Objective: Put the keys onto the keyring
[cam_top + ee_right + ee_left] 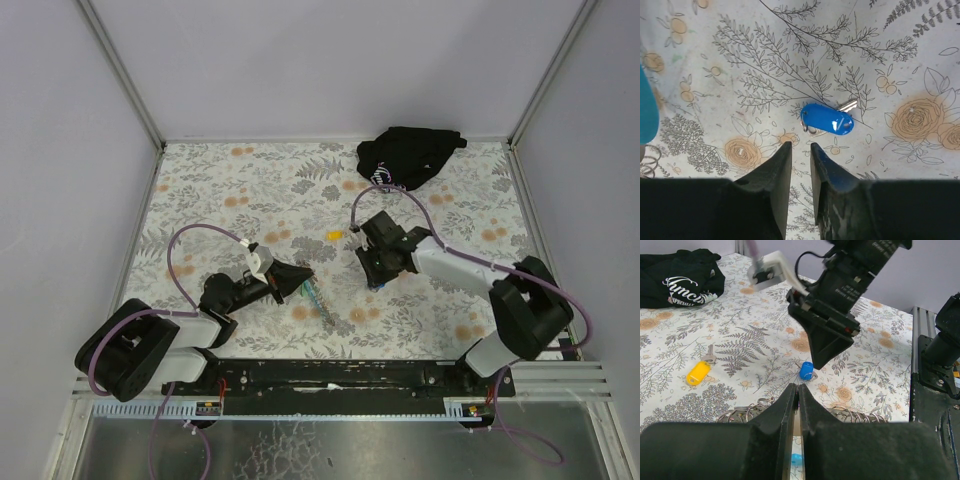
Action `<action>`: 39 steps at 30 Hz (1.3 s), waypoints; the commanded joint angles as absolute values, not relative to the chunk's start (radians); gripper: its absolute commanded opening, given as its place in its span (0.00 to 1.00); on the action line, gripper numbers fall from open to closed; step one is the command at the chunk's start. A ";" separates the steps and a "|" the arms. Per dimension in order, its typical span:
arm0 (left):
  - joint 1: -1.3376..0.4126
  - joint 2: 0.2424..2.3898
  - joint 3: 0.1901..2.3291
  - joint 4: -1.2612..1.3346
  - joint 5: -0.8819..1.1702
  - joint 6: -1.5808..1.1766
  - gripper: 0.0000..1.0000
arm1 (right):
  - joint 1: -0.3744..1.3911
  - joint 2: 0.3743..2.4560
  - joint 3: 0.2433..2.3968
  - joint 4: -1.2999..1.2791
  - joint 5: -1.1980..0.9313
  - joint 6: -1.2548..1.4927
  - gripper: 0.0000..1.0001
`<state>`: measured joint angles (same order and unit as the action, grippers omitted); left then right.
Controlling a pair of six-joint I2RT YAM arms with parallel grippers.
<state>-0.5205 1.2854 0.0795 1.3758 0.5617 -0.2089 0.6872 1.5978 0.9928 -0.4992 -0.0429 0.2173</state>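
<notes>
Keys (827, 120) lie flat on the flowered tablecloth (715, 60). It is one small cluster: one bright blue plastic tag, one silvery blade coming out from under it, and one thin wire loop at its other end. Whether more blades hide under the tag I cannot tell.

Just beside the keys, on the near side in the right wrist view, hangs the right gripper (800, 146). Its two fingers stand a little apart, the cloth shows through the gap, and nothing is between them. They do not touch the tag.

Near the keys, toward the robot's left, the left gripper (798, 389) has its two fingers pressed together. They pinch the keyring (747, 411), and coiled metal loops come out on both sides of the fingers. One light-blue lanyard (316, 298) runs from this grip over the cloth toward the arm bases.

Farther from the keys, on the far side, lies one second key with a yellow tag (698, 372), apart from both grippers.

Well apart from the keys, at the far edge of the cloth, sits one black cloth bundle (408, 155) with white lettering on it.
</notes>
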 commanded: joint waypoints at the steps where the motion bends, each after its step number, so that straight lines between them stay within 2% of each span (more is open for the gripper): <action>1: -0.514 1.286 0.092 1.450 0.564 -0.210 0.04 | 0.695 1.465 0.875 -0.311 -0.016 0.239 0.31; 6: -0.516 1.286 0.092 1.450 0.563 -0.211 0.04 | 0.695 1.321 0.663 -0.027 -0.039 0.226 0.32; 11: -0.514 1.285 0.092 1.450 0.564 -0.211 0.04 | 0.695 1.207 0.523 0.142 -0.035 0.175 0.34; 19: -0.514 1.283 0.091 1.451 0.564 -0.213 0.04 | 0.696 1.161 0.362 0.399 -0.035 0.166 0.34; 35: -0.514 1.277 0.086 1.451 0.549 -0.216 0.05 | 0.696 1.214 0.337 0.451 -0.055 0.150 0.32; 36: -0.514 1.276 0.086 1.444 0.535 -0.222 0.07 | 0.696 1.211 0.345 0.437 -0.066 0.152 0.33; 38: -0.514 1.260 0.087 1.425 0.486 -0.254 0.18 | 0.698 1.203 0.362 0.402 -0.097 0.151 0.35; 39: -0.515 1.246 0.091 1.407 0.459 -0.276 0.20 | 0.699 1.196 0.370 0.385 -0.109 0.152 0.36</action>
